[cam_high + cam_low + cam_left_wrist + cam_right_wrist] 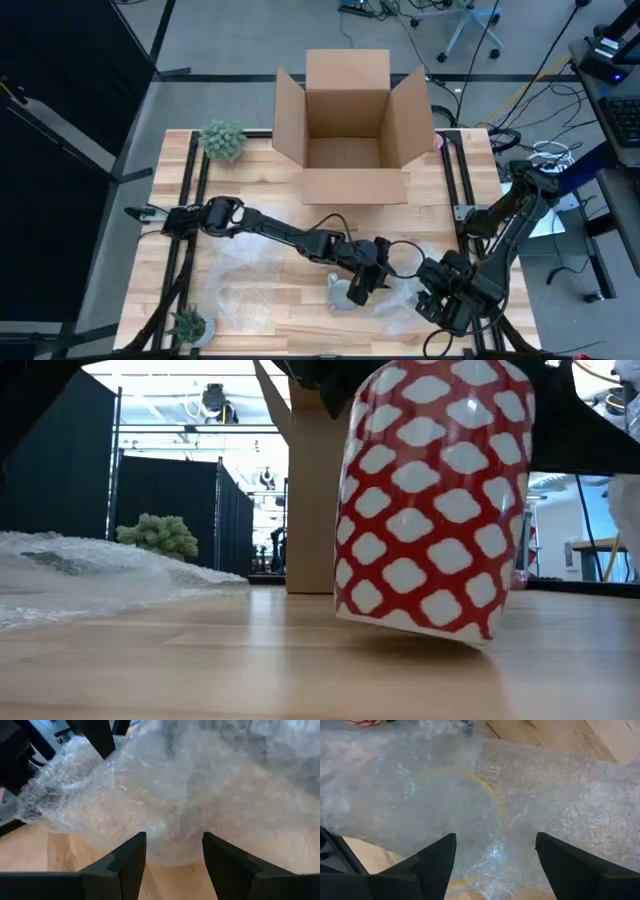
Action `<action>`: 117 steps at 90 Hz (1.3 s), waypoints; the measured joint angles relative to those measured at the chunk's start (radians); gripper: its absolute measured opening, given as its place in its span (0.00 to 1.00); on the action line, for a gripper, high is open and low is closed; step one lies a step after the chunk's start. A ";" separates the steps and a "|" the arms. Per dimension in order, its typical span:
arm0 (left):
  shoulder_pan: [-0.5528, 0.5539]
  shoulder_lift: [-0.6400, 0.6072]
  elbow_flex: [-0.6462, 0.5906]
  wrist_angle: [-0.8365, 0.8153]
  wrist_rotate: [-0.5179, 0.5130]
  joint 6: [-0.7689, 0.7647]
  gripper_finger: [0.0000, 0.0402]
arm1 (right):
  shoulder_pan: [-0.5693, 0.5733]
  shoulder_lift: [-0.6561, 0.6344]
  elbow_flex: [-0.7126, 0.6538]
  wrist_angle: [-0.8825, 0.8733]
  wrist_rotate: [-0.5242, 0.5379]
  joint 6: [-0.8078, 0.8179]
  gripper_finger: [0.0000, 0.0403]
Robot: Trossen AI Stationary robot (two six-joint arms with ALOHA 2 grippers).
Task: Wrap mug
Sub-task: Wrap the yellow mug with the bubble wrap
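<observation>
From above, a wooden table (270,200) holds an open cardboard box (348,130) at its far side. A small green plant (223,140) sits near the far left corner, and another plant (188,324) sits at the near left corner. The left gripper (362,283) reaches across to the near middle of the table, over the bubble wrap (395,295). The right gripper (432,300) is just beside it, at the wrap's right edge.

From table height, the mug (430,500) (red with white blobs) looms large right of centre. It is tilted, with one side of its base lifted off the wood. Bubble wrap (90,575) lies off to one side.

The left wrist view shows its two dark fingers (127,862) spread apart, right above the bubble wrap (170,790).

The right wrist view shows its fingers (432,862) spread wide too, over bubble wrap (485,800), holding nothing.
</observation>
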 joint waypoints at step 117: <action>0.066 0.022 0.001 0.013 0.143 0.009 0.45 | -0.007 0.000 0.000 -0.015 0.000 0.005 0.65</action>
